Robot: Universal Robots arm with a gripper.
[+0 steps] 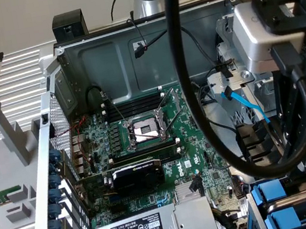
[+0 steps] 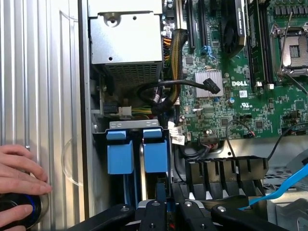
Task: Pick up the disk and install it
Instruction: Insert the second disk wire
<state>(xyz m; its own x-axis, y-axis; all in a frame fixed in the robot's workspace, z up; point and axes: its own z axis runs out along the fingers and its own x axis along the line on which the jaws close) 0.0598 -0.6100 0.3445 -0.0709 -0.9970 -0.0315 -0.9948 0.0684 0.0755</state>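
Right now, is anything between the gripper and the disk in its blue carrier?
Nothing visible. The gripper hangs close over the disk in the drive bay. The other blue-carrier drive sits beside it, and the black cable bundle lies beyond the bay, off that line.

I see two drive carriers (image 2: 137,150) side by side in bay, just beside PSU box (image 2: 126,33); mobo (image 1: 146,145) lies in case w/ GPU card (image 1: 137,175) on it.
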